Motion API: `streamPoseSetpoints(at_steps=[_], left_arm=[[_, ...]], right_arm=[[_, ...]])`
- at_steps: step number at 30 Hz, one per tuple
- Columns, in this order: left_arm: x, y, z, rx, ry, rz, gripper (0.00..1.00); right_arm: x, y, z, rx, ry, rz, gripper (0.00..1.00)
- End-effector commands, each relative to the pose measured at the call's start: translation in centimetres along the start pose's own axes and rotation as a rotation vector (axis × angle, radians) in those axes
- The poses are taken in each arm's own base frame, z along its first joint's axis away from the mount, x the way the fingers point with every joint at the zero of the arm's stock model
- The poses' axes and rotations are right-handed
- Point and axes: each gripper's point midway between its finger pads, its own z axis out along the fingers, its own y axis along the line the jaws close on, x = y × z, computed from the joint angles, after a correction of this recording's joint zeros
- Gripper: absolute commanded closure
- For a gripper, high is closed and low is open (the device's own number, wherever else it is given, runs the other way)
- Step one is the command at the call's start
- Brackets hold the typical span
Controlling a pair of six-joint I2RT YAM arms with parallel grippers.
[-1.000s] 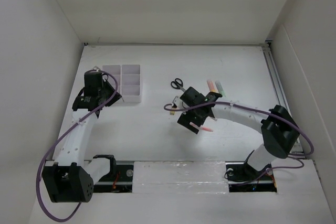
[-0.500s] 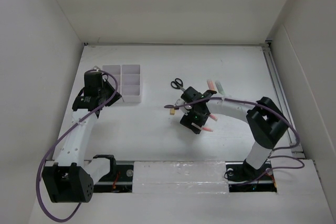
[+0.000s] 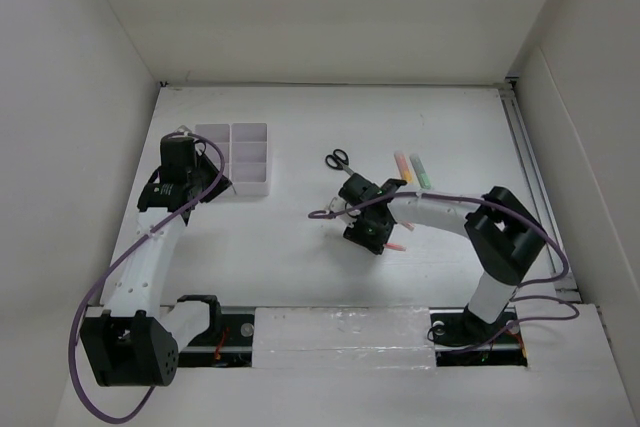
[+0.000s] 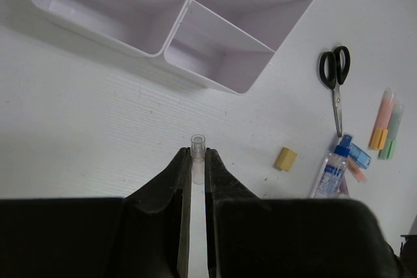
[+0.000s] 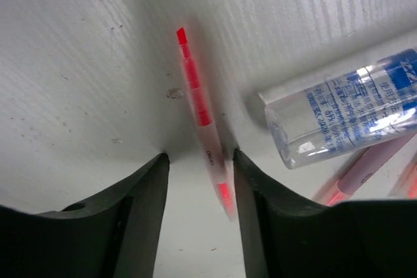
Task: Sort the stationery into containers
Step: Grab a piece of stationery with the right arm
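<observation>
A: Widest first. There's the white bench (image 3: 300, 257), and at its far left the six-pocket organizer (image 3: 231, 142). Every pocket I can see is bare, so by my read this sort has barely begun.

B: Agreed. The left tool (image 4: 195, 157) is pressed together on a thin clear-ended pen (image 4: 197, 154) and hangs just short of the organizer's near wall. That looks like a delivery waiting to land.

A: The right tool (image 5: 199, 155) is down at the bench among the loose pile. Its jaws are spread either side of a red-pink pen (image 5: 204, 122) that lies flat. The pen sits hard by one finger with daylight on the other side, so nothing's pinched.

B: So it's the pick step on the right. What else is in the pile?

A: A clear blue-capped bottle (image 5: 339, 109) lies on its side just beside that pen, with more pink pens (image 5: 365, 167) next to it. The scissors (image 4: 336, 92) sit apart, nearer the back. The orange marker (image 3: 403, 164) and green marker (image 3: 419, 169) lie side by side, and the small blue block (image 4: 358, 157) is against the bottle. The tiny yellow eraser (image 4: 285, 159) is alone, between the pile and the organizer.

B: What's your next call?

A: The right tool must squeeze squarely on that thin barrel. It's off-centre, so it could roll or skew. Then it lifts clear of the bottle. The left tool carries forward over a pocket and lets go.
</observation>
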Motion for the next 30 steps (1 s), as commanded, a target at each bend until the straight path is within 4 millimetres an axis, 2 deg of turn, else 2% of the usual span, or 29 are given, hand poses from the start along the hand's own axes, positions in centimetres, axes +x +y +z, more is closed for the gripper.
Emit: streamPoseSetpoints(at_steps=[1, 4, 10, 11, 12, 16, 18, 20, 21, 23, 24, 25, 27, 30], left_arm=[[-0.4, -0.2, -0.2, 0.012, -0.020, 0.016, 1.00], [-0.4, -0.2, -0.2, 0.012, -0.020, 0.016, 1.00], [-0.5, -0.3, -0.4, 0.018, -0.028, 0.016, 1.00], [-0.5, -0.3, -0.4, 0.018, -0.028, 0.016, 1.00], [-0.5, -0.3, -0.4, 0.018, -0.028, 0.016, 1.00], [-0.5, -0.3, -0.4, 0.018, -0.028, 0.016, 1.00], [-0.6, -0.4, -0.6, 0.023, -0.035, 0.017, 1.00], [-0.6, -0.6, -0.9, 0.038, -0.036, 0.018, 1.00], [-0.8, -0.8, -0.9, 0.045, -0.044, 0.019, 1.00], [-0.8, -1.5, -1.2, 0.086, -0.039, 0.032, 1.00], [-0.7, -1.7, -1.3, 0.103, -0.045, 0.034, 1.00], [-0.6, -1.8, -1.3, 0.113, -0.039, 0.045, 1.00], [-0.8, -2.9, -1.7, 0.166, -0.048, 0.053, 1.00], [-1.1, -3.8, -2.1, 0.214, -0.057, 0.070, 1.00]], right_arm=[[0.8, 1.3, 1.8, -0.011, 0.045, -0.042, 0.54], [0.8, 1.6, 1.8, -0.012, 0.045, -0.042, 0.57], [0.8, 1.9, 2.0, -0.016, 0.053, -0.051, 0.74], [0.8, 1.9, 2.0, -0.016, 0.053, -0.051, 0.78], [1.0, 1.9, 2.3, -0.018, 0.064, -0.051, 0.98], [0.9, 2.3, 2.3, -0.011, 0.066, -0.071, 1.00], [-0.3, 2.8, 1.7, -0.029, 0.042, -0.074, 1.00], [-1.8, 3.7, 0.2, -0.063, -0.011, -0.061, 1.00], [-3.7, 3.9, -1.0, -0.063, -0.066, -0.065, 1.00], [-5.4, 4.5, -3.2, -0.068, -0.130, -0.049, 1.00], [-7.3, 5.0, -4.9, -0.066, -0.181, -0.032, 1.00], [-8.2, 5.2, -5.7, -0.066, -0.203, -0.041, 1.00], [-10.4, 5.1, -8.4, -0.046, -0.270, 0.011, 1.00], [-12.0, 4.5, -10.8, -0.006, -0.326, 0.133, 1.00]])
